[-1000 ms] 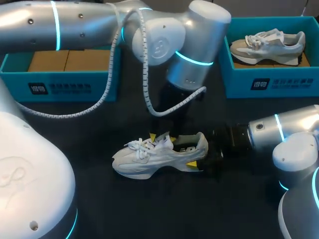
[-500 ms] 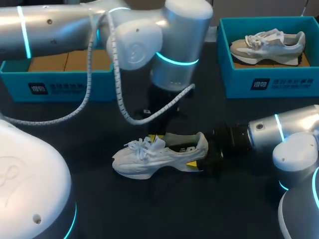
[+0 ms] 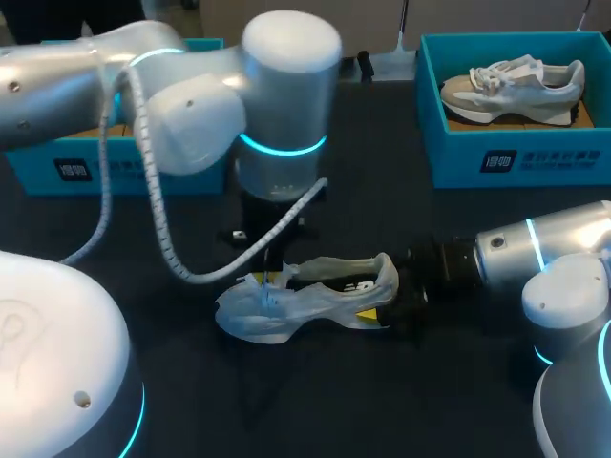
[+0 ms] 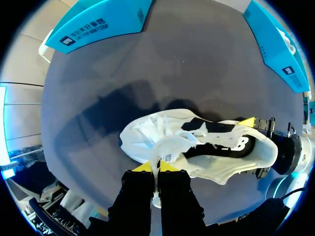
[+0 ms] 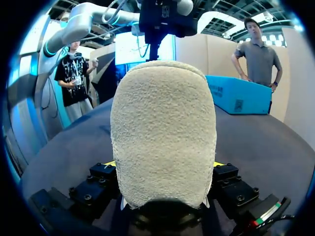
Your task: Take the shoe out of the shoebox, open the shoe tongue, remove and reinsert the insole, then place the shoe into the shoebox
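Near middle of desk (image 3: 382,401): shoe (image 3: 315,303), toe left. My right claw (image 5: 163,164) clamps heel from both sides, anchoring it, I judge. My left claw (image 4: 156,167), nearly closed, pinches tongue (image 4: 170,147) from above to open it. Far right: shoebox (image 3: 516,157) holding second shoe (image 3: 511,86).

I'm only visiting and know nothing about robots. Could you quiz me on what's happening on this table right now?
1. True or false: the white shoe being handled lies inside a box rather than on the table.
2. Which part of it does the right pincer clamp? A) toe B) heel C) laces
3. Fill in: the left pincer pinches the shoe's ___.
Key: 1 false; 2 B; 3 tongue.
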`<state>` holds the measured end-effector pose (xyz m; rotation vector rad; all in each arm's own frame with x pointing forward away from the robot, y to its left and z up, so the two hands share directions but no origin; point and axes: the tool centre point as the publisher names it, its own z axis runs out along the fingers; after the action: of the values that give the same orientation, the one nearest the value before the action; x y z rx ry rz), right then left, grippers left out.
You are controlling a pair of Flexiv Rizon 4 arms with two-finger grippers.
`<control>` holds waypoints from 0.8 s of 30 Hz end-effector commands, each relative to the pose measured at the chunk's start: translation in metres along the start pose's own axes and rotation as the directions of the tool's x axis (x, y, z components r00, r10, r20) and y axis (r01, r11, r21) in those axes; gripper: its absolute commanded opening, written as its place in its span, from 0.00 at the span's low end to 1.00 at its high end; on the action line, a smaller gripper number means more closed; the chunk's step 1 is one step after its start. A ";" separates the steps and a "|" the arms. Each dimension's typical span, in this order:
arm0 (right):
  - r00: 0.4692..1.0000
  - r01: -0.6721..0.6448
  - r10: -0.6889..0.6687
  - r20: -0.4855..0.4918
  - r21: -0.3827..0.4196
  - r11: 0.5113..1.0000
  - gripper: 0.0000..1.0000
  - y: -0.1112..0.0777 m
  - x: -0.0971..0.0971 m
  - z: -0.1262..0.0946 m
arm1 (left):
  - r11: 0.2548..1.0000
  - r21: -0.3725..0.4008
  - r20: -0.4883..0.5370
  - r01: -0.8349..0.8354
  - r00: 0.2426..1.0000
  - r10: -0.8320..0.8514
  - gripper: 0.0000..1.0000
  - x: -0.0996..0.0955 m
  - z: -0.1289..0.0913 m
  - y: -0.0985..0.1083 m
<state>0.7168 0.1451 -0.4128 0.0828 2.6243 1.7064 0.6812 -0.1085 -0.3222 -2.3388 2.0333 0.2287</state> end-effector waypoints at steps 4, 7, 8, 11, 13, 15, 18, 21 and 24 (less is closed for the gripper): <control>1.000 -0.001 0.001 0.000 0.003 1.000 0.00 0.001 0.000 0.000 | 1.000 -0.022 -0.348 -0.015 0.938 0.006 0.00 -0.014 0.027 -0.006; 1.000 -0.001 0.001 0.000 0.003 1.000 0.00 0.001 0.000 0.000 | 0.999 -0.028 -0.345 -0.020 0.939 0.009 0.00 -0.013 0.038 -0.011; 1.000 -0.001 0.001 0.000 0.003 1.000 0.00 0.001 0.000 0.000 | 0.999 -0.038 -0.344 -0.023 0.939 0.008 0.00 -0.013 0.042 -0.013; 1.000 -0.001 0.001 0.000 0.003 1.000 0.00 0.001 0.000 0.000 | 0.998 -0.048 -0.342 -0.028 0.940 0.009 0.00 -0.014 0.051 -0.017; 1.000 -0.001 0.001 0.000 0.003 1.000 0.00 0.001 0.000 0.000 | 0.998 -0.054 -0.341 -0.030 0.940 0.010 0.00 -0.015 0.056 -0.019; 1.000 -0.001 0.001 0.000 0.003 1.000 0.00 0.001 0.000 0.000 | 0.997 -0.062 -0.341 -0.035 0.940 0.012 0.00 -0.016 0.059 -0.019; 1.000 -0.001 0.001 0.000 0.003 1.000 0.00 0.001 0.000 0.000 | 0.997 -0.070 -0.333 -0.045 0.943 0.019 0.03 -0.017 0.062 -0.018; 1.000 -0.001 0.001 0.000 0.003 1.000 0.00 0.001 0.000 0.000 | 0.995 -0.073 -0.327 -0.061 0.944 0.034 0.32 -0.020 0.062 -0.017; 1.000 -0.001 0.001 0.000 0.003 1.000 0.00 0.001 0.000 0.000 | 0.995 -0.068 -0.325 -0.073 0.945 0.047 0.38 -0.023 0.056 -0.014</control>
<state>0.7168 0.1449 -0.4129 0.0835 2.6247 1.7060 0.6900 -0.0827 -0.3806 -2.4815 2.2539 -0.0030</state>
